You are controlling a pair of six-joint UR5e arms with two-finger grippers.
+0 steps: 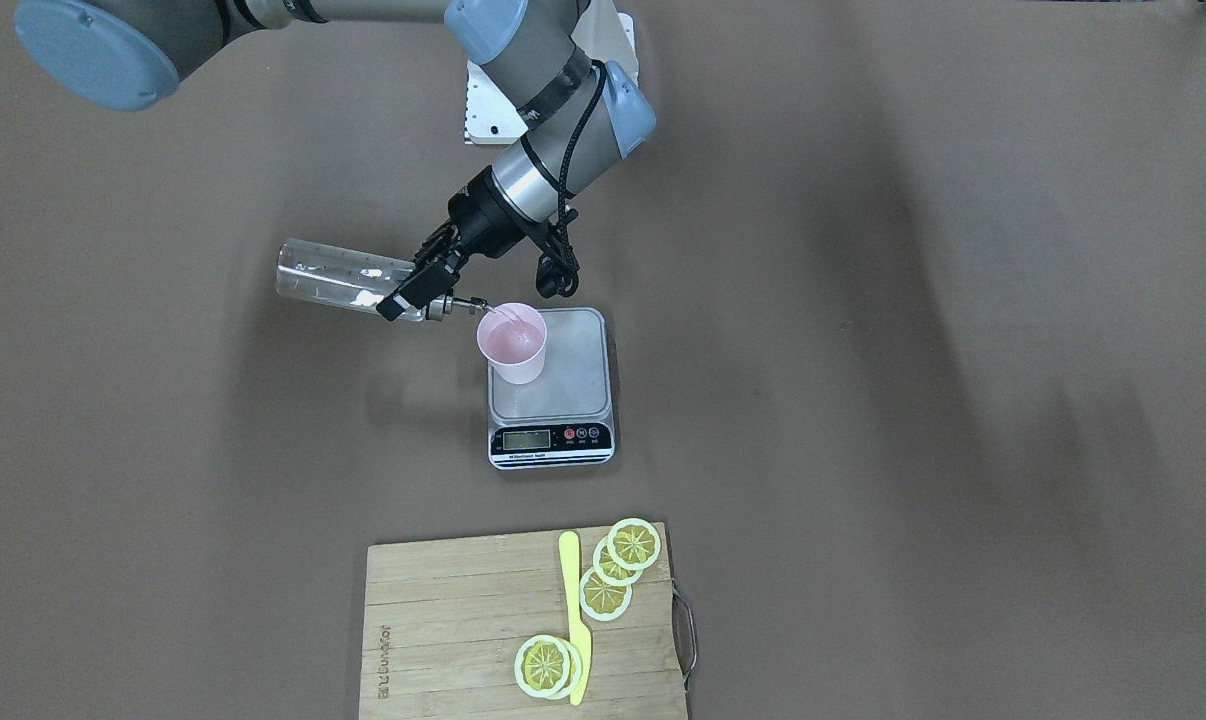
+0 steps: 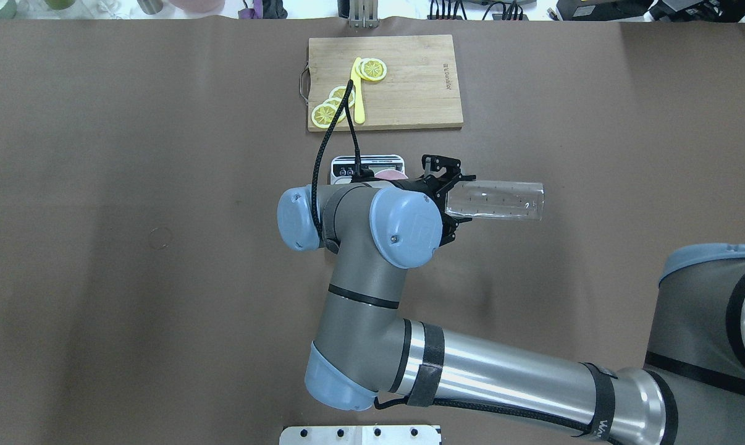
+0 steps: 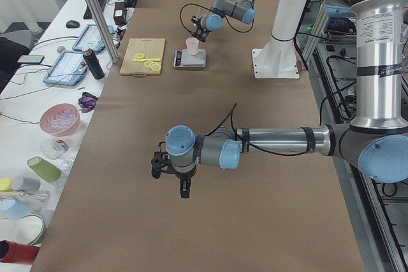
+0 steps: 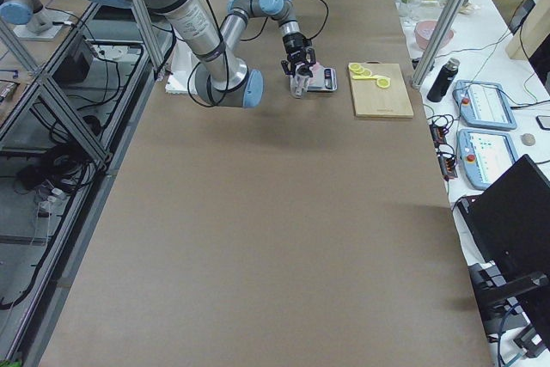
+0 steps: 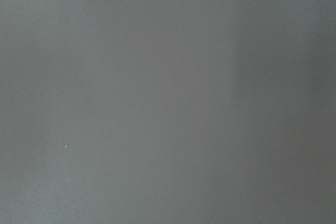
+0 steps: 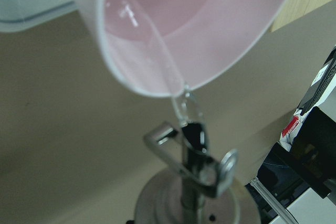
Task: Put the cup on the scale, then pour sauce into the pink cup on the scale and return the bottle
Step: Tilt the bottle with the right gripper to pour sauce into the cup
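The pale pink cup (image 1: 512,343) stands on the back left part of the silver-grey scale (image 1: 563,400). My right gripper (image 1: 418,290) is shut on the neck end of the transparent bottle (image 1: 333,275) and holds it tipped about level. The bottle's metal spout (image 6: 191,114) sits at the cup's rim (image 6: 157,85). In the right wrist view a thin clear stream (image 6: 165,61) runs from the spout into the cup. My left gripper (image 3: 172,176) shows only in the exterior left view, over bare table far from the scale; I cannot tell if it is open or shut.
A wooden cutting board (image 1: 443,620) with lemon slices (image 1: 618,565) and a yellow knife (image 1: 575,620) lies beyond the scale on the operators' side. My right arm's wrist (image 2: 403,225) hides most of the scale in the overhead view. The left wrist view shows only blurred grey.
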